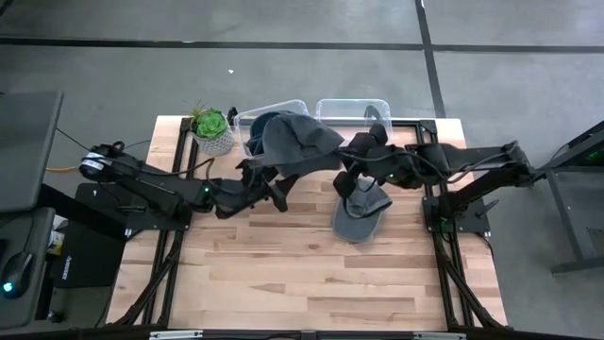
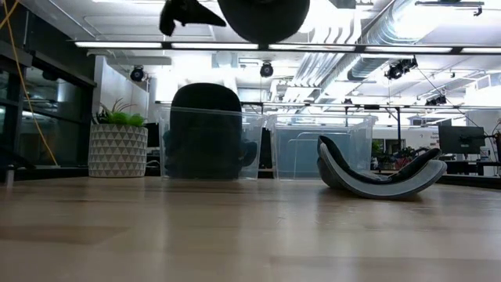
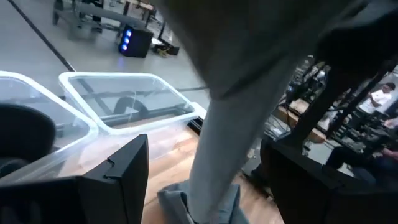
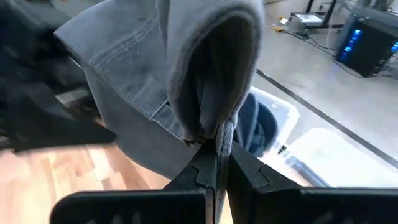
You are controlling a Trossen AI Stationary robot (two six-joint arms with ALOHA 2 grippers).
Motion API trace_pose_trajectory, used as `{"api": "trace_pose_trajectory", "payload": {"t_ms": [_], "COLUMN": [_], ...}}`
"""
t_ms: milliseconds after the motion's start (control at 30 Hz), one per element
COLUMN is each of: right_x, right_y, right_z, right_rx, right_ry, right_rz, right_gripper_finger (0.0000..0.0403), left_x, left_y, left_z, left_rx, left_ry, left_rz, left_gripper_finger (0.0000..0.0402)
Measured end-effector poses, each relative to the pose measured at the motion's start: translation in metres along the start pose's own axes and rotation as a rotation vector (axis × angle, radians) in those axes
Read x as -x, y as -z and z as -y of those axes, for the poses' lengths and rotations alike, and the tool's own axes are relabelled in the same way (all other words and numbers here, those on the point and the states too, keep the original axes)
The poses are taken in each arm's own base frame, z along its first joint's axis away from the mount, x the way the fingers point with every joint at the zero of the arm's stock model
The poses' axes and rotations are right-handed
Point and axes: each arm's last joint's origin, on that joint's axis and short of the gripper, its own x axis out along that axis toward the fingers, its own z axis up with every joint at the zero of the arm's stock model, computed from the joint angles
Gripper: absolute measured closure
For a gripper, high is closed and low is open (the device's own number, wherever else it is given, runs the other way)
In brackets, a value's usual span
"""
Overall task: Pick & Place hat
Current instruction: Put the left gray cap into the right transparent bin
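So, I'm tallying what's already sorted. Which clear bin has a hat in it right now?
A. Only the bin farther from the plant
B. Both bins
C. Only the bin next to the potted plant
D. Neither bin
C: in the low view a dark hat fills the clear bin beside the potted plant, while the other bin shows nothing inside.

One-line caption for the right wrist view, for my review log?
Right gripper pinches a grey cap by its edge above two clear bins on the wooden table.
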Motion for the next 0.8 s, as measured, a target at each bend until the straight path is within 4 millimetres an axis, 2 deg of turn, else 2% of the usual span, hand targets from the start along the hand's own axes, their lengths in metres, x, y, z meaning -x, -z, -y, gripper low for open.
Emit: {"api": "trace_pose_trajectory", "payload": {"t_ms": [200, 333, 433, 533, 667, 800], "right_x": [-0.002, -0.003, -0.003, -0.003, -0.003, -0.003], "right_y": [-0.007, -0.009, -0.009, -0.010, -0.009, -0.009], "right_z": [0.000, -0.002, -0.003, -0.004, -0.004, -0.004], "right_rx": [-0.030, -0.035, -0.036, -0.039, -0.031, -0.030], "right_ry": [-0.105, -0.115, -0.153, -0.158, -0.169, -0.185], "right_rz": [0.019, 0.036, 0.032, 0.034, 0.030, 0.026], "right_gripper_finger": [0.0395, 0.0395, 0.0395, 0.0395, 0.0395, 0.0395], "left_x": [-0.017, -0.024, -0.027, -0.026, -0.027, -0.027], "left_y": [0.009, 0.009, 0.013, 0.006, 0.006, 0.006], "left_z": [0.003, 0.007, 0.008, 0.012, 0.011, 0.010], "left_rx": [0.046, 0.063, 0.044, 0.054, 0.050, 0.044], "left_ry": [0.053, 0.071, 0.079, 0.090, 0.059, 0.042], "left_rz": [0.031, 0.086, 0.067, 0.089, 0.103, 0.110], "left_gripper_finger": [0.0149, 0.0149, 0.0149, 0.0161, 0.0222, 0.0328]}}
